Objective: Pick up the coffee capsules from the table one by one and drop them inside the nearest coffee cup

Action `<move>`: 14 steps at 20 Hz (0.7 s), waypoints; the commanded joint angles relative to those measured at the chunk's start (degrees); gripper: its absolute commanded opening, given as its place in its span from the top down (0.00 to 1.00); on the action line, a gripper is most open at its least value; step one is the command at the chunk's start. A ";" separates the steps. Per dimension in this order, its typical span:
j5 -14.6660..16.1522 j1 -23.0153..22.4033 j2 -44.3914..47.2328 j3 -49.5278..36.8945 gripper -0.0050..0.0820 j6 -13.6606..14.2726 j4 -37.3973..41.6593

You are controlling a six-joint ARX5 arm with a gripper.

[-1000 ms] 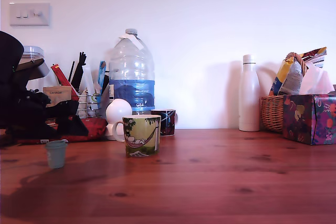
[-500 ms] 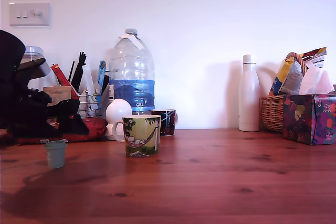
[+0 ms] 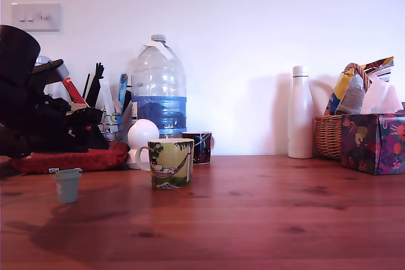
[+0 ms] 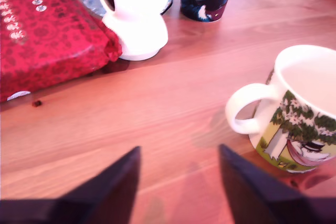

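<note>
Tool (image 4: 178,182) spread, empty, over bare counter (image 4: 157,114).
Cup (image 4: 299,114) sits just beside one finger, handle toward the gap; capsule (image 3: 67,185) stands apart.

water bottle (image 3: 158,86) | blue label | small print, possibly "GB4"

Even, soft daylight; white wall (image 3: 253,42) near overexposed. Pink-magenta colour cast across both views. Broad soft shadow on table (image 3: 266,219) at the exterior view's left, faint shadow behind white bottle (image 3: 300,115). Arm (image 3: 25,99) a black silhouette, no detail. Wrist view: blown-out highlights on white round object (image 4: 137,9) and coffee cup (image 4: 302,111) rim; gripper (image 4: 180,182) fingers dark, soft-edged, slightly blurred.
</note>
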 commanded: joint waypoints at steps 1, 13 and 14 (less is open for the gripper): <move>0.31 0.00 0.39 -0.07 0.97 0.79 -0.09; 1.40 0.22 -10.51 -5.88 0.97 3.02 -4.92; 1.42 0.39 -12.09 -7.43 0.97 3.02 -4.76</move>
